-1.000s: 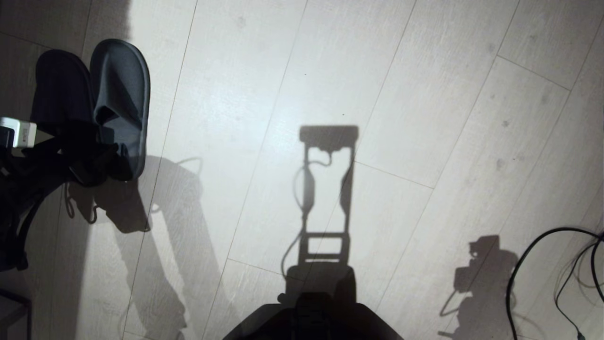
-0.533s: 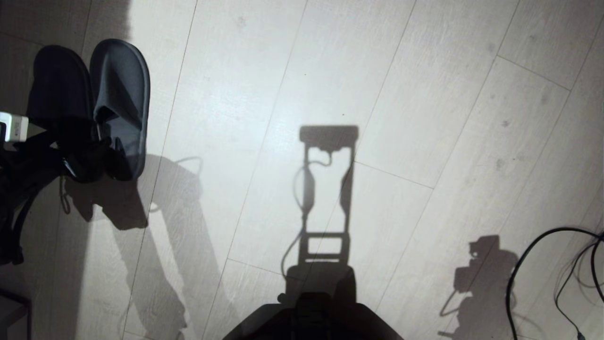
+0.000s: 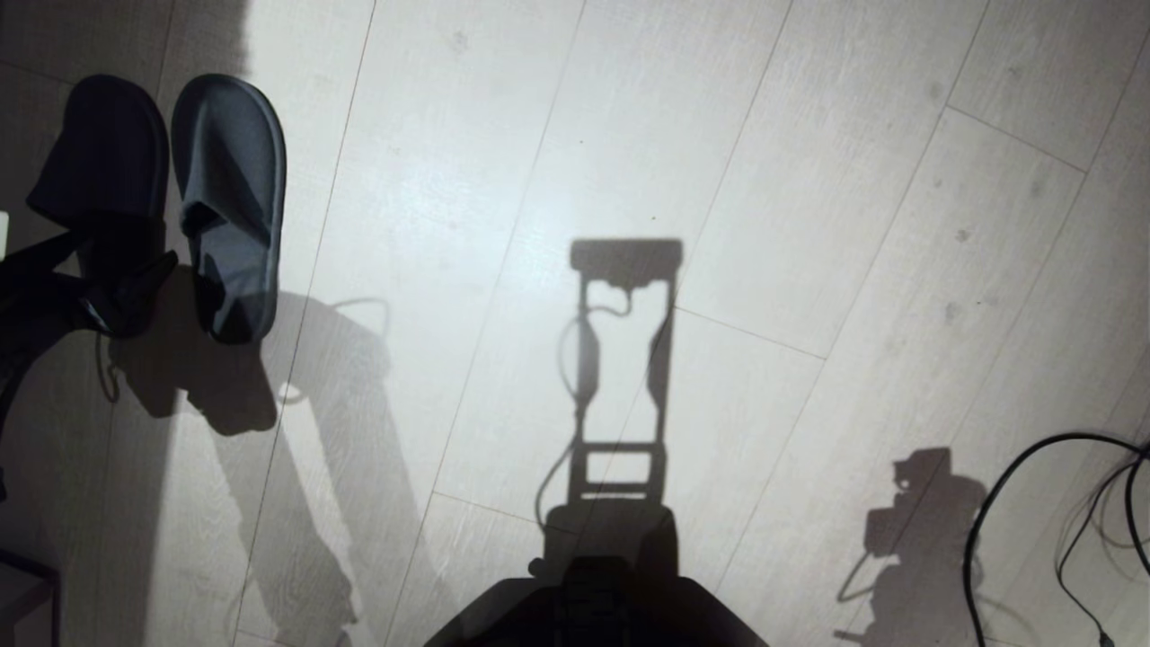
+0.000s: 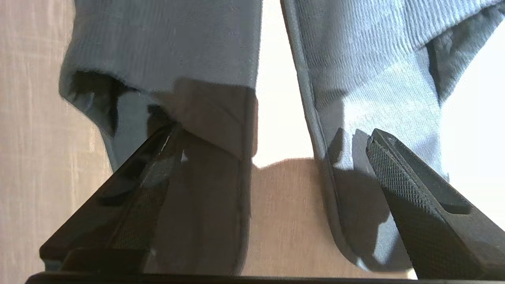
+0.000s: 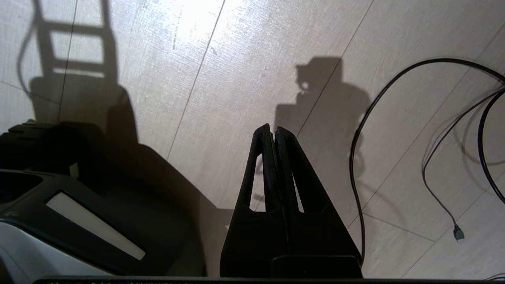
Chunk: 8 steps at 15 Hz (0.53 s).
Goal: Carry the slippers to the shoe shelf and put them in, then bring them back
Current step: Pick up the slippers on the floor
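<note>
The slippers, dark blue-grey fabric, lie side by side on the pale wood floor at the far left: the left slipper [image 3: 99, 153] in shadow, the right slipper [image 3: 232, 189] in the light. My left gripper [image 3: 121, 301] hangs open at their heel ends. In the left wrist view the left gripper [image 4: 274, 130] spans both, one fingertip [image 4: 158, 157] over the shaded slipper [image 4: 165, 51] and the other over the lit slipper [image 4: 375, 79], with bare floor between them and nothing gripped. My right gripper [image 5: 273, 128] is shut and empty, parked low at the right. The shoe shelf is out of view.
Black cables [image 3: 1033, 485] loop over the floor at the right, also seen beside the right gripper as cables [image 5: 359, 165]. My base [image 3: 593, 611] fills the bottom centre. A dark edge [image 3: 27, 575] sits in the lower left corner.
The left arm has drawn back toward the left edge, uncovering the slippers' heel ends. The shaded slipper has shifted slightly left and away. The right arm has not moved.
</note>
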{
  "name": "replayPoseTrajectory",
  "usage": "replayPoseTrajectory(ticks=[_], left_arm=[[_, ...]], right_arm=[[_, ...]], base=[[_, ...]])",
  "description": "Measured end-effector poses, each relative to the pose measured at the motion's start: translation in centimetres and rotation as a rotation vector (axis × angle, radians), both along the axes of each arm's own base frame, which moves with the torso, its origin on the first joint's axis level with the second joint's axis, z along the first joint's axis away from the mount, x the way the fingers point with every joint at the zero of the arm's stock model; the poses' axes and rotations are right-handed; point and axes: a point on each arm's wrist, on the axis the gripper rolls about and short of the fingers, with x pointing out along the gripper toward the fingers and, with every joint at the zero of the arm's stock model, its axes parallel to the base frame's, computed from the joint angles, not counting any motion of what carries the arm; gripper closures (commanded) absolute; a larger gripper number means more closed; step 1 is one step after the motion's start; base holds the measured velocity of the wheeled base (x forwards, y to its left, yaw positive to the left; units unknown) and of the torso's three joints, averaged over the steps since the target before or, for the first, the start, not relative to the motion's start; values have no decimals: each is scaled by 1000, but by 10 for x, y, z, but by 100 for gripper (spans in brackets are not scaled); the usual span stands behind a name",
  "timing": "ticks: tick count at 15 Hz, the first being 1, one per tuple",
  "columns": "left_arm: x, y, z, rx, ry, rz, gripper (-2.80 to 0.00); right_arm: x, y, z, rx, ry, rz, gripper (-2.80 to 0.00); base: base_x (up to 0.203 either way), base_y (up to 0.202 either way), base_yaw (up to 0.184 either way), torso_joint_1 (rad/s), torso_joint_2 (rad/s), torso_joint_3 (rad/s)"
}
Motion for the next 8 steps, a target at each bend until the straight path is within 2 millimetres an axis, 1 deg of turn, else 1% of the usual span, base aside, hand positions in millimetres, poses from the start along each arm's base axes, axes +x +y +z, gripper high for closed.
replayPoseTrajectory(ticks=[2, 5, 8], left_arm=[[-3, -1, -2, -8, 16, -1, -280], [-6, 2, -3, -18, 42, 14, -280], [-4, 5, -2, -15, 36, 19, -280]], right_arm=[[0, 0, 0, 0, 2, 0, 0], [0, 0, 0, 1, 1, 0, 0], [0, 0, 0, 0, 1, 0, 0]], base=[[0, 0, 0, 0, 0, 0], [0, 0, 0, 0, 0, 0], [0, 0, 0, 0, 0, 0]])
